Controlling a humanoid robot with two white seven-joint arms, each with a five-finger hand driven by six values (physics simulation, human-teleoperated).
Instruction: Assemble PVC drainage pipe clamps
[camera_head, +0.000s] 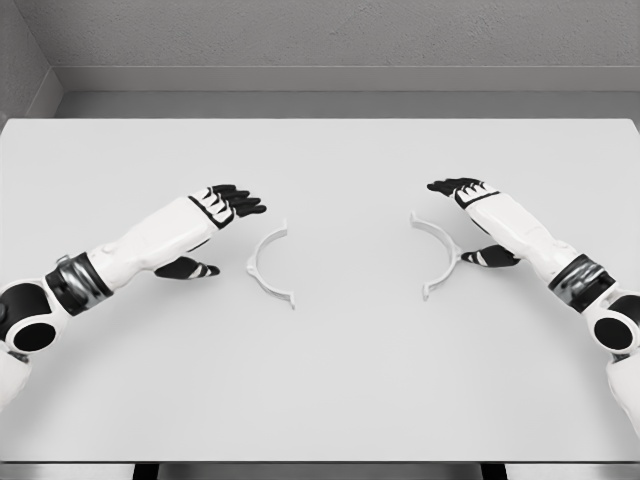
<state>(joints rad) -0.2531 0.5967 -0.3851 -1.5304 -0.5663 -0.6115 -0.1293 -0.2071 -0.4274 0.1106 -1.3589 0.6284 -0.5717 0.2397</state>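
Two white half-ring clamp pieces lie flat on the pale table (330, 380). The left clamp half (262, 262) opens toward the right, the right clamp half (444, 252) opens toward the left, and a wide gap separates them. My left hand (222, 222) hovers just left of the left half, fingers spread, holding nothing. Just right of the right half is my right hand (470, 215), also spread and empty, its thumb close to that piece's outer curve.
The table's far edge stands a little short of a grey wall at the back. Its front edge runs along the bottom of the view.
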